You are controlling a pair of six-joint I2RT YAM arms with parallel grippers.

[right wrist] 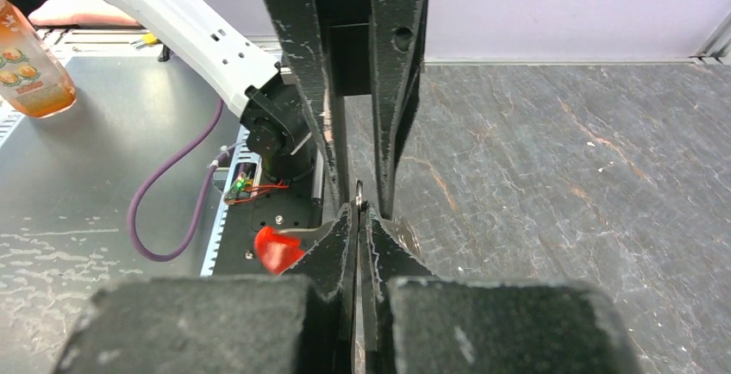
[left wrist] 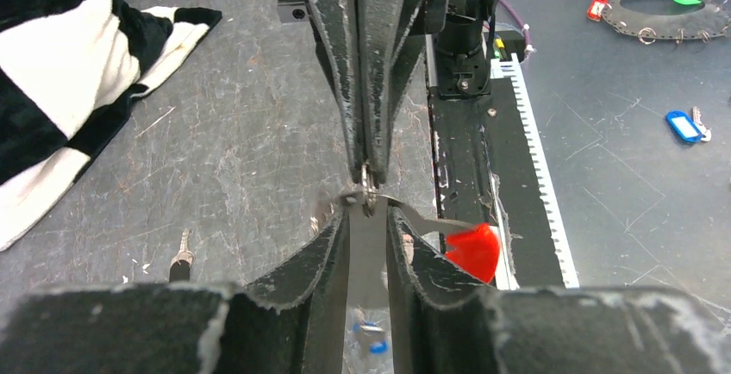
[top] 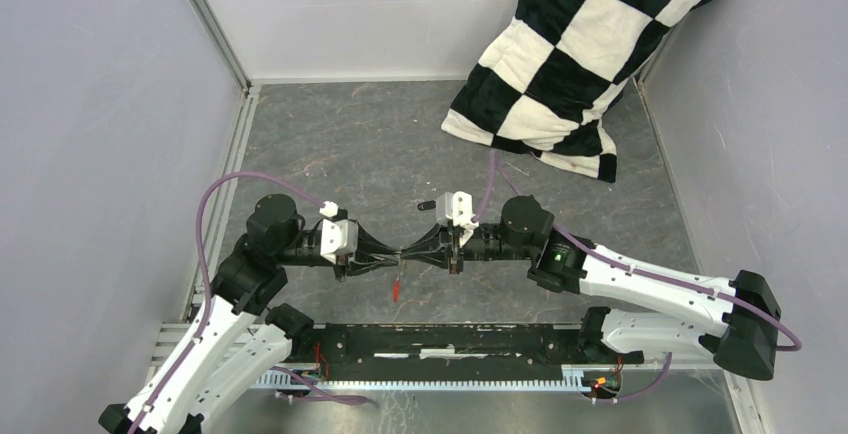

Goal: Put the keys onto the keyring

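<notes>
— What is on the left side?

— A pale lilac left wall stands along the left edge of the worktop, which is a dark grey, stone-veined slab with fine scratches. A metal rail runs along the join.

— And the arms?

— They meet tip to tip above the middle of the worktop, towards its near edge. The left gripper has its jaws a narrow gap apart, with a tip on either side of the keyring. Whether they press on it cannot be told. A blurred blue speck sits deep in that gap, too unclear to name.

— Where is the ring itself?

— It is in the air between the two grippers. Its red tag hangs below on a thin metal link.

— And the right gripper?

— It is closed tight on the ring's thin wire.

— And further back?

— A key, silver with a dark head, lies flat on the worktop near its middle. It is near the checkered cushion but apart from it. The cushion, black and cream, leans in the far right corner beside the right wall.
</notes>
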